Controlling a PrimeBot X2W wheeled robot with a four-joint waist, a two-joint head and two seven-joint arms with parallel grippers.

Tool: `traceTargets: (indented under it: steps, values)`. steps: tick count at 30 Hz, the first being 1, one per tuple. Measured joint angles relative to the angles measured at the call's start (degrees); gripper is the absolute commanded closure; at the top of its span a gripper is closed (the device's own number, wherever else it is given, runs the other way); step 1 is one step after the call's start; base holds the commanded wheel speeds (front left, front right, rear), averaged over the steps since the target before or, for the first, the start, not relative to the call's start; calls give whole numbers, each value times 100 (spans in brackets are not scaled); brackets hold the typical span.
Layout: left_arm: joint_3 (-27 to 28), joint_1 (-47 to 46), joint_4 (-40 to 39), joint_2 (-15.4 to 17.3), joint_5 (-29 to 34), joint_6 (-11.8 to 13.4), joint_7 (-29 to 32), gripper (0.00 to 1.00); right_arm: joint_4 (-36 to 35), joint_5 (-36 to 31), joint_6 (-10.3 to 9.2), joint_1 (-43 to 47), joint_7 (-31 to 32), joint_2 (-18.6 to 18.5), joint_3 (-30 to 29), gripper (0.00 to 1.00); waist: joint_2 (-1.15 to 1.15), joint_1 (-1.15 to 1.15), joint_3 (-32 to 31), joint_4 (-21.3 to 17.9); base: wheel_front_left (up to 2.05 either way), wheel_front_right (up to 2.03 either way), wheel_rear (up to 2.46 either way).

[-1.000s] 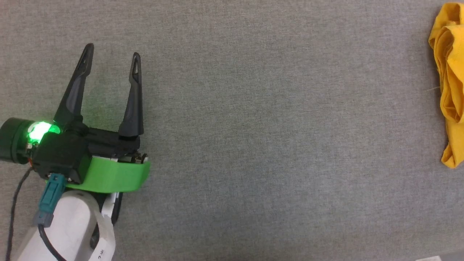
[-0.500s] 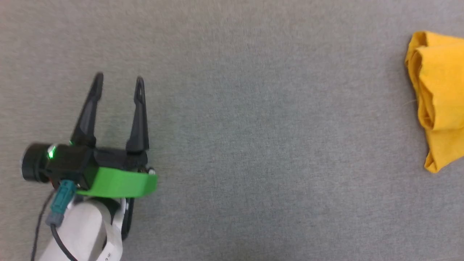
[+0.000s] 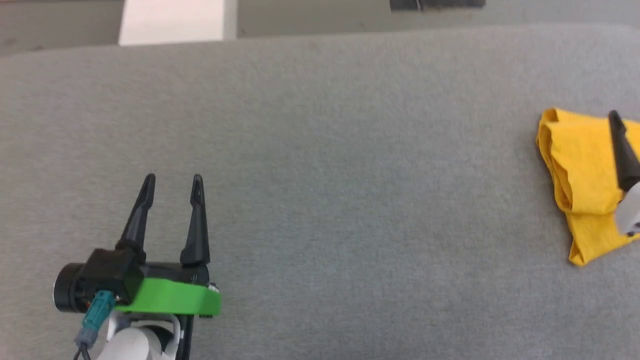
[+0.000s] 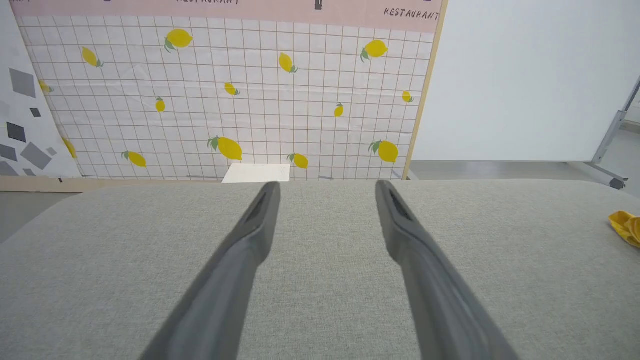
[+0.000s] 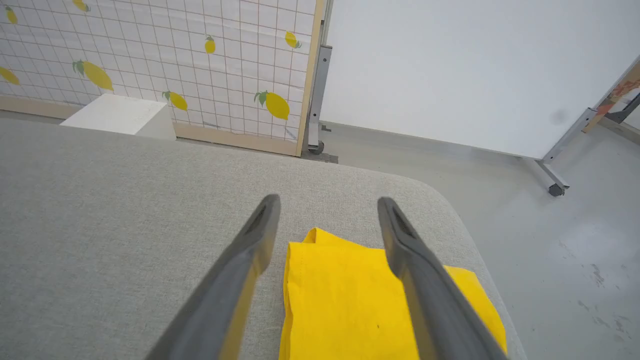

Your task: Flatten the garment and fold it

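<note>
So the garment (image 3: 580, 175) is sitting in a folded yellow bundle way over on the right side of the grey desk (image 3: 320, 150), close to the rounded far corner (you can see that corner best from the right wrist cam). The cloth is doubled over itself in thick rolls along its left edge, and what faces up is yellow fabric.

The right gripper (image 5: 328, 201) hangs right over it with its fingers spread wide, not clamped on anything. In the right wrist view the left finger sits just off the bundle's left edge and the right finger crosses over the cloth. From the head cam one of its fingers (image 3: 624, 155) overlaps the bundle, pointing away from the robot. The tips don't touch the fabric, they just float above it.

The left gripper (image 3: 173, 179) is well apart from all that, down at the lower left over bare desk, fingers parted a fair way with nothing between them (green band around its base, teal plug on the side). From its wrist cam a sliver of the garment (image 4: 625, 227) peeks in at the far right edge.

Beyond the desk there's a lemon-print panel (image 4: 225, 100), a white box (image 5: 117, 117) and grey floor (image 5: 575, 240).
</note>
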Motion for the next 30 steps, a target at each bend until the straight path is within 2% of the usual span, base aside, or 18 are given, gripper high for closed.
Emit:
traceTargets:
  steps: [9,16,24,30]
  values:
    - [-44,407,102,-49,-68,20,-53,0,-1035,-525,0,988,-690,970,-11,0,0,0,-592,337,0,0,0]
    - [-109,621,354,-282,-54,-76,-120,0,-1171,-968,0,1789,-1314,1631,-8,0,0,0,-872,583,0,0,0]
    - [32,800,689,-626,60,-402,-126,0,-702,-1486,0,2268,-1938,1851,-181,0,0,0,-1123,752,0,0,0]
    - [213,944,817,-824,182,-638,-126,0,-268,-1266,0,2353,-2108,1859,-188,0,0,0,-1225,792,0,0,0]
